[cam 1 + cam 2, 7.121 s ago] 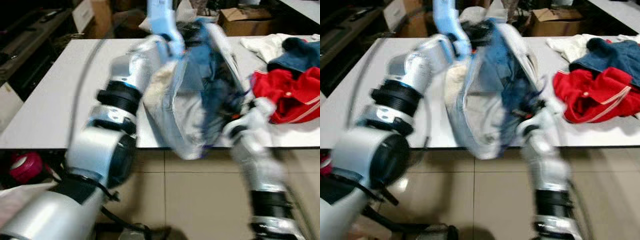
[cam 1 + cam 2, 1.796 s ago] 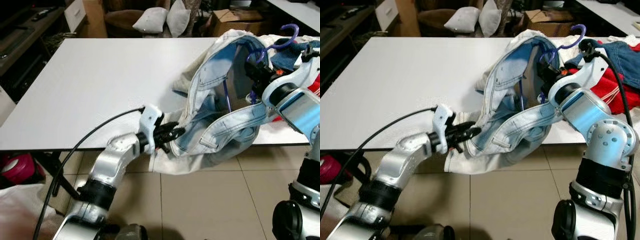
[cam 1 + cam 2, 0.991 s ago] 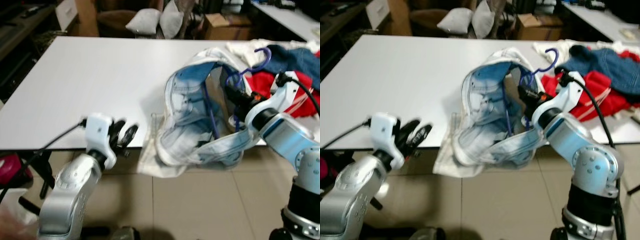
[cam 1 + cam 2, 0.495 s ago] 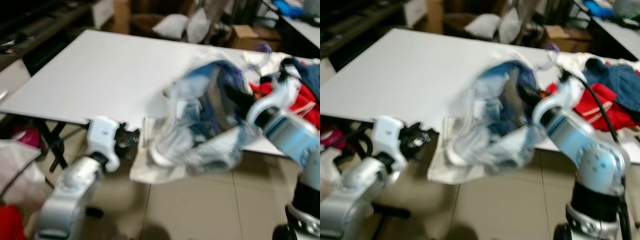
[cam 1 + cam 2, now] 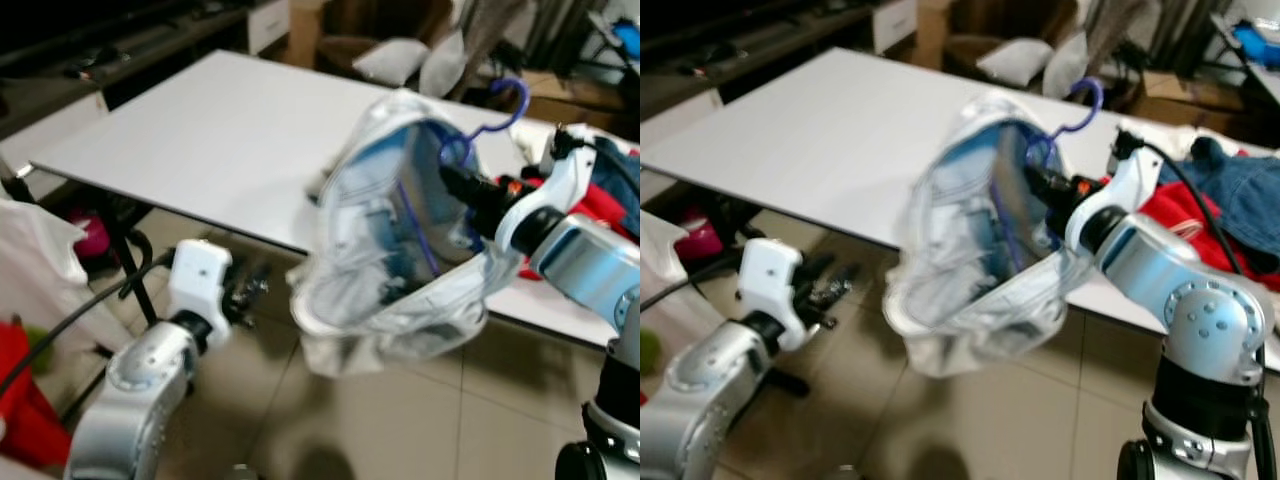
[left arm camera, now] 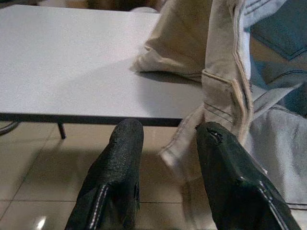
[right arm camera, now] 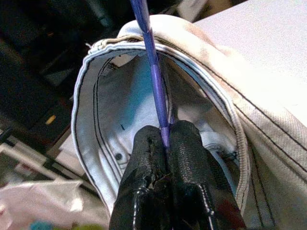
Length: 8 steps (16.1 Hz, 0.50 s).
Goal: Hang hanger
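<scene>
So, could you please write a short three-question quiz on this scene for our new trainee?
1. True or false: the right gripper has its jaws shut on the thin purple plastic hanger.
2. What hangs on that hanger? A) the red garment B) the pale blue denim garment C) a towel
3. Fill in: the left gripper has its jaws ____, with nothing between them.

Key: 1 true; 2 B; 3 open.
</scene>
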{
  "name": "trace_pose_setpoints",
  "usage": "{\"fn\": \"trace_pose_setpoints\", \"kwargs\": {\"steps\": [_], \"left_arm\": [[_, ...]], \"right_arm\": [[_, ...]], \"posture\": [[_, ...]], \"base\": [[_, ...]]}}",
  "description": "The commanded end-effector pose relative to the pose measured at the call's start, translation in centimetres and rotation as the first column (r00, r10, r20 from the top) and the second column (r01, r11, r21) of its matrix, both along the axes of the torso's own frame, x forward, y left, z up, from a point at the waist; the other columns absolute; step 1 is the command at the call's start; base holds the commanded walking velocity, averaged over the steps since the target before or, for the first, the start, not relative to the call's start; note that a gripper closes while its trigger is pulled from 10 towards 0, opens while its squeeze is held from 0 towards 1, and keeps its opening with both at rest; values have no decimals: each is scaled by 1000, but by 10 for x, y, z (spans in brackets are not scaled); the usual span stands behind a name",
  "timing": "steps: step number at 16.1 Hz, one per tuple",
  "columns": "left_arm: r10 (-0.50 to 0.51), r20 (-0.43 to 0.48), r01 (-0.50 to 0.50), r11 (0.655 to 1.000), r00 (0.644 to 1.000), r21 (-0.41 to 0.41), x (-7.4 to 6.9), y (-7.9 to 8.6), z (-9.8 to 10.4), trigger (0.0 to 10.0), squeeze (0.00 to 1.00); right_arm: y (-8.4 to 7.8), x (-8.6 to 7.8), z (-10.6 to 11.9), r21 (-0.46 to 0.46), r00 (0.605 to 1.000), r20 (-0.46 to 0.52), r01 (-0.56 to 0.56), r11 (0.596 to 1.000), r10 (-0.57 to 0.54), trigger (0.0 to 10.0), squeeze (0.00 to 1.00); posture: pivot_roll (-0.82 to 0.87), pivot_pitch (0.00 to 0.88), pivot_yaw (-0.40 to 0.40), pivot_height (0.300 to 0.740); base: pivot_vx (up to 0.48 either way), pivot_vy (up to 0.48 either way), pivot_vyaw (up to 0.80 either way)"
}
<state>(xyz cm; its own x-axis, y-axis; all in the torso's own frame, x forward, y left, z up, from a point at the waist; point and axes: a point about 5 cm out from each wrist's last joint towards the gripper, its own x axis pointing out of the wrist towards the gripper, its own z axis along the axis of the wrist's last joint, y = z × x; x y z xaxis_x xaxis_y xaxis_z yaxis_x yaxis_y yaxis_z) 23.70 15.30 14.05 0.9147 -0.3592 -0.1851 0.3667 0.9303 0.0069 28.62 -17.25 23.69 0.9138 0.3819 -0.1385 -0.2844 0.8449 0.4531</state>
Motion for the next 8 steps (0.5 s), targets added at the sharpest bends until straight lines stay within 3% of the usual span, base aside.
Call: {"fn": "trace_pose_setpoints", "kwargs": {"steps": [1,3,7,8], "left_arm": [[-17,-9,17,1000,1000,-20,0,-7,1,10000,0],[-30,-5,30,1000,1000,-6,0,-7,1,10000,0],[-125,42,117,980,991,161,-1,-9,9,10000,0],[-120,45,111,980,992,164,-1,-9,10,10000,0]], "right_arm": [[-2,-4,8,-4,999,38,-8,1000,9,10000,0],[4,-5,9,-9,997,42,-62,998,62,10000,0],[15,-17,-5,-22,988,28,-154,988,155,10000,0],[17,-19,-11,-18,987,18,-161,987,161,10000,0]], "posture": [[9,0,-49,740],[9,0,-44,740],[26,0,-38,740],[31,0,-36,740]], "base": [[0,0,425],[0,0,409],[0,0,0],[0,0,419]]}}
